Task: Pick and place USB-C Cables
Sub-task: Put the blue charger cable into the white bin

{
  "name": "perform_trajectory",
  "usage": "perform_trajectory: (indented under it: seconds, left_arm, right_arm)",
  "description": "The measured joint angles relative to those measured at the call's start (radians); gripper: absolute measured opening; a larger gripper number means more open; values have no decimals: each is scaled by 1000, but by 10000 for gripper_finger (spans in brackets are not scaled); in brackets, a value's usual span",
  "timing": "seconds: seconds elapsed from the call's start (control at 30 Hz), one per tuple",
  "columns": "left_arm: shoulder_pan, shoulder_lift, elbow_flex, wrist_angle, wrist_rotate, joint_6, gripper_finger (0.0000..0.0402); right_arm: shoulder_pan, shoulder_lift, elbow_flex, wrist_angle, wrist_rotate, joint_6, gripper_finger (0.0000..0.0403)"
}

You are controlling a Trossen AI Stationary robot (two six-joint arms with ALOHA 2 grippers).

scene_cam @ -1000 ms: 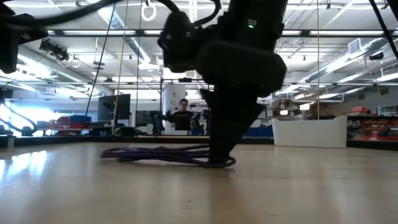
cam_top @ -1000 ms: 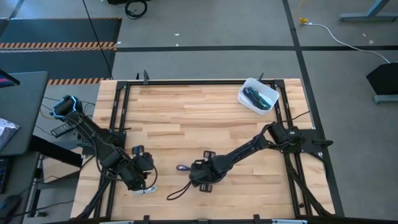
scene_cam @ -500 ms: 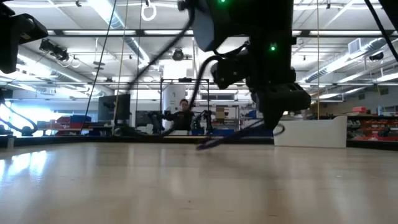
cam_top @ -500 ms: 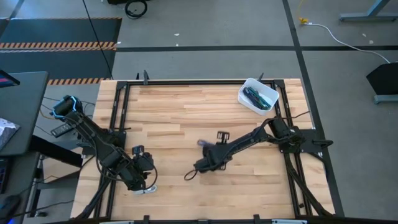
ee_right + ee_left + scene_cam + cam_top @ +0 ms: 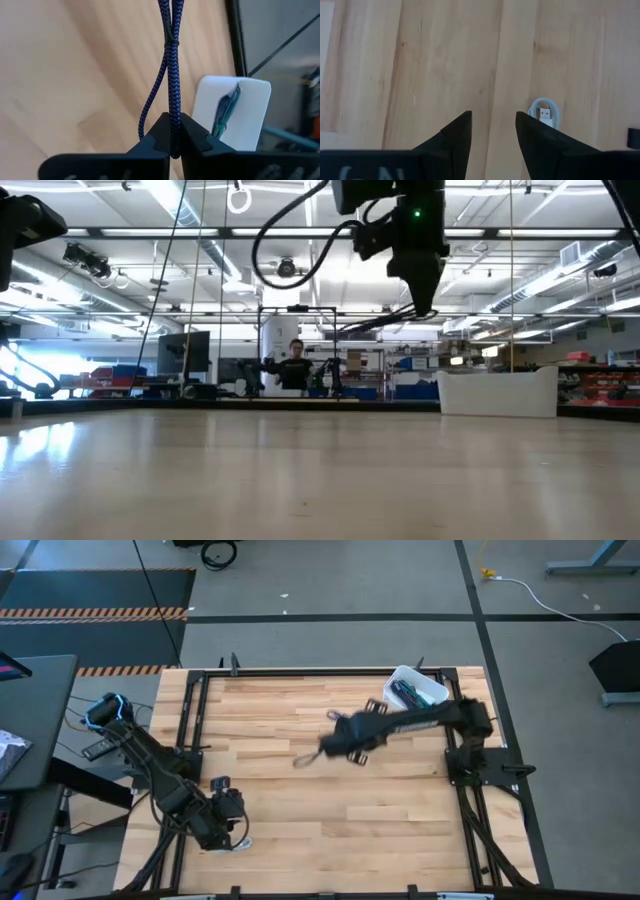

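Observation:
My right gripper (image 5: pixel 328 746) is high above the middle of the table, left of the white tray (image 5: pixel 415 692), and is shut on a purple cable (image 5: pixel 306 760). In the low view the cable (image 5: pixel 385 320) trails from the fingers well above the tabletop. The tray holds teal, green and darker cables (image 5: pixel 410 692); the right wrist view shows a teal one (image 5: pixel 225 112) in it. My left gripper (image 5: pixel 492 120) is open, low over the near left of the table. A silver-white coil (image 5: pixel 545 114) lies flat on the wood beside one of its fingers. My right gripper pinches the purple cable between its two fingers, at a spot (image 5: pixel 173 131) where two strands run side by side. One strand runs straight out from the fingertips to a small tie (image 5: pixel 170 42); the other bows out to the left before meeting it. The cable is lifted clear of the table and hangs slack.
Black frame rails (image 5: pixel 455 740) run along the table's left, right and far edges; the tray sits in the far right corner. Bare wood (image 5: pixel 300 710) lies between the two arms. A person (image 5: pixel 293 367) stands in the room far behind the table.
My right gripper has risen from the tabletop near the near edge and swung toward the far right, toward the tray, keeping shut on the purple cable. The cable, lying on the wood a second ago, is now lifted clear and trails below the gripper.

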Motion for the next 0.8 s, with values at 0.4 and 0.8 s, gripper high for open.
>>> perform_trajectory:
  seconds: [0.4, 0.8]
  left_arm:
    - [-66, 0, 0, 4, -65, -26, 160]
    - [-65, 0, 0, 7, -92, -26, 160]
  right_arm:
    - [-286, -227, -220, 90, -117, -94, 18]
    - [-509, -544, -617, 268, -134, -112, 18]
